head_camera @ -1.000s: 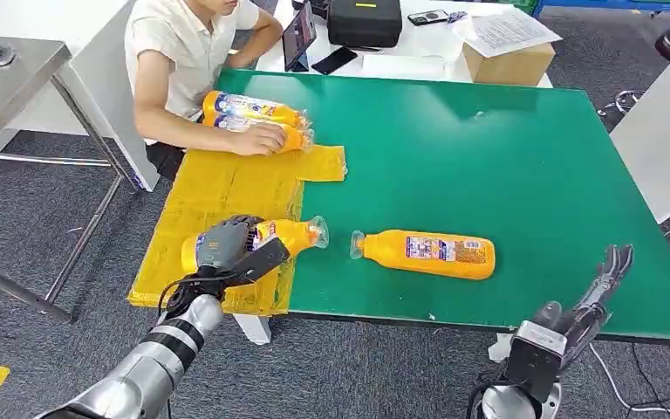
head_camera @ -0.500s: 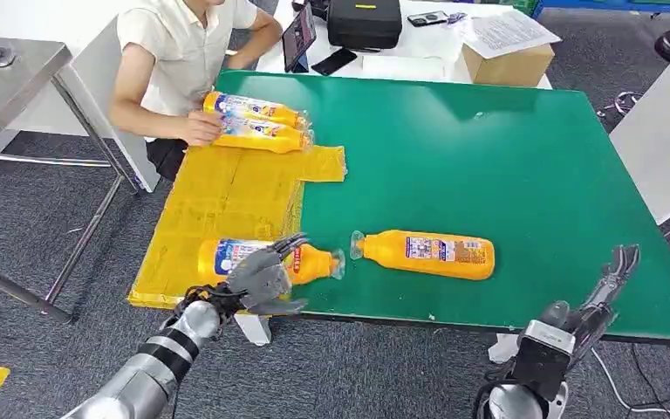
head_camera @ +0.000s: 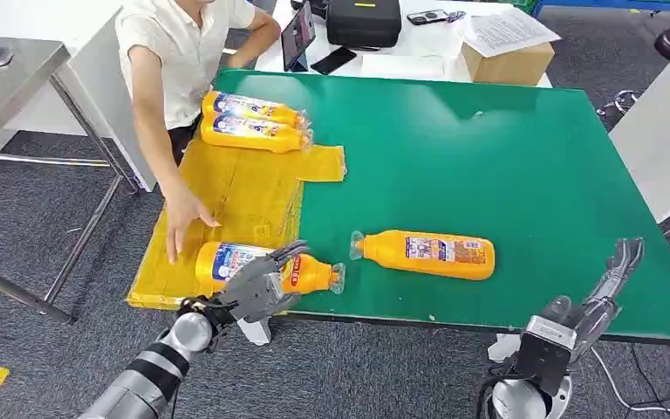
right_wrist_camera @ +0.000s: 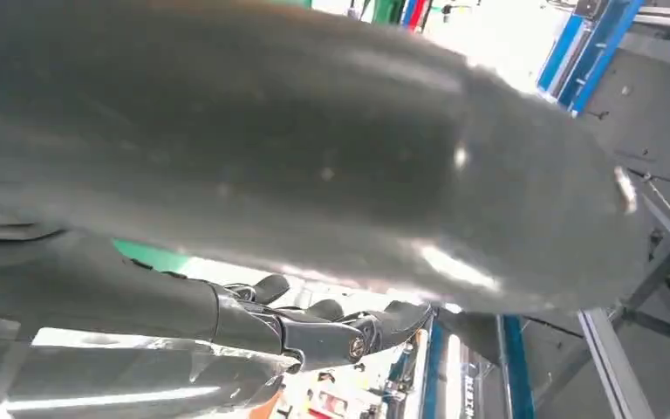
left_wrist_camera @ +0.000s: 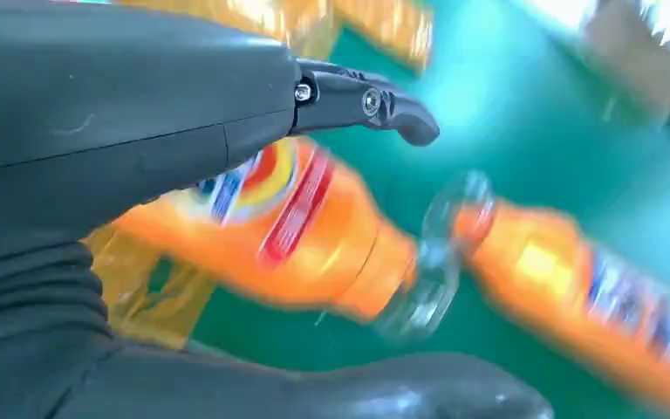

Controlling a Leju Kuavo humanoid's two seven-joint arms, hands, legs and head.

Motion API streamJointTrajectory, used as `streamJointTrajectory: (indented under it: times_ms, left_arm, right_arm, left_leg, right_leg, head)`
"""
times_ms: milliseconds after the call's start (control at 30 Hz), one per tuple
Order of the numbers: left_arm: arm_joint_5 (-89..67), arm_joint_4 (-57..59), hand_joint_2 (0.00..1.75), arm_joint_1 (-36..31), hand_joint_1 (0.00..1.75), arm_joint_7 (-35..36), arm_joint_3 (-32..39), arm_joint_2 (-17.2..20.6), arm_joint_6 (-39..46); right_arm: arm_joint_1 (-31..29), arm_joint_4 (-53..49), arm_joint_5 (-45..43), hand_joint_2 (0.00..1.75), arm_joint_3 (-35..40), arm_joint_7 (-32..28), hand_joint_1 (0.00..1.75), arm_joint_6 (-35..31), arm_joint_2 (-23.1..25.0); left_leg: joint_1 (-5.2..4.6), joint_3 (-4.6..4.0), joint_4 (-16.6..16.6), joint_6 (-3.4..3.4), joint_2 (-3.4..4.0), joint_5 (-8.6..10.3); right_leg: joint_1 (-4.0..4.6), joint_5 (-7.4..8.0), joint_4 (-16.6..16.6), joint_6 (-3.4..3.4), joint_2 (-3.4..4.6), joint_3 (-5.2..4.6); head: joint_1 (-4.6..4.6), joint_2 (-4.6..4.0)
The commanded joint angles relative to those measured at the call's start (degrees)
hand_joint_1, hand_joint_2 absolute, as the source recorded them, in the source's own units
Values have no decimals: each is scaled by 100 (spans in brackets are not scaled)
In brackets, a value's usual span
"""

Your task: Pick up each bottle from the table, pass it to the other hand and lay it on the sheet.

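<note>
An orange bottle (head_camera: 227, 260) lies on its side at the near end of the yellow sheet (head_camera: 227, 188), its neck reaching over the green table (head_camera: 506, 148). My left hand (head_camera: 259, 284) hovers just in front of it with fingers spread and nothing held. In the left wrist view the same bottle (left_wrist_camera: 288, 236) lies between my finger (left_wrist_camera: 366, 100) and thumb (left_wrist_camera: 358, 393) with gaps on both sides. A second orange bottle (head_camera: 427, 254) lies on the table to the right. My right hand (head_camera: 609, 281) is held up open at the table's front edge; its fingers (right_wrist_camera: 314, 332) are straight.
Two more orange bottles (head_camera: 253, 109) (head_camera: 257, 133) lie side by side at the sheet's far end. A person's hand (head_camera: 179, 223) reaches onto the sheet just left of the near bottle. A cardboard box (head_camera: 506, 57) and a black bag (head_camera: 365, 22) stand behind the table.
My left hand let go of the bottle on the sheet and drew back toward the front edge. The person's hand left the far bottles and came down near the laid bottle.
</note>
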Motion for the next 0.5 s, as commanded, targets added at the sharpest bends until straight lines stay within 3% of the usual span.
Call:
streamJointTrajectory:
  times_ms: [33,67,100,133,200,267,333,500]
  left_arm:
    - [245,-1503,0,754,0,-267,288,-641,1131]
    - [415,-1683,175,866,0,-312,255,-731,1240]
    - [520,-1860,175,966,0,-447,178,-796,1440]
    - [571,-1993,175,1052,0,-498,18,-799,1645]
    - [1127,-2224,175,1258,0,-578,-395,-755,2027]
    - [1405,-2278,175,1368,0,-580,-507,-751,2013]
    - [1562,-2236,175,1392,0,-687,-619,-749,2134]
    - [1615,-2228,175,1390,0,-752,-862,-686,2116]
  right_arm:
    - [33,138,127,0,-187,17,0,13,11]
    - [45,162,178,0,-208,17,0,13,34]
    - [60,240,243,0,-154,17,0,13,5]
    - [65,353,284,175,-87,17,0,13,-32]
    - [4,1303,980,175,146,17,0,13,-322]
    - [-93,1687,1589,175,29,17,0,13,-392]
    - [-235,1921,2739,175,-404,17,0,13,-505]
    - [-711,2734,3262,175,-732,17,0,13,-991]
  left_leg:
    - [5,0,0,-6,-9,-6]
    - [2,-7,-2,-4,-12,-5]
    - [3,2,1,-7,-9,-13]
    - [5,-4,3,-6,-4,-12]
    - [3,0,-1,-6,-2,-12]
    - [11,13,-13,-6,-4,-12]
    - [8,5,-11,-8,-1,-15]
    - [6,4,-9,-8,-7,-13]
  right_leg:
    - [4,-7,-3,-7,-3,4]
    - [1,-5,-3,-5,-3,-1]
    - [3,-11,-2,-7,3,8]
    - [4,-8,0,-7,4,1]
    - [4,-8,-5,-8,3,3]
    - [11,-4,-25,-8,6,23]
    - [8,-2,-19,-6,6,12]
    - [6,-3,-19,-6,3,11]
  head:
    - [4,0]
    - [4,0]
    - [4,0]
    - [4,0]
    - [4,0]
    - [2,0]
    - [2,0]
    - [2,0]
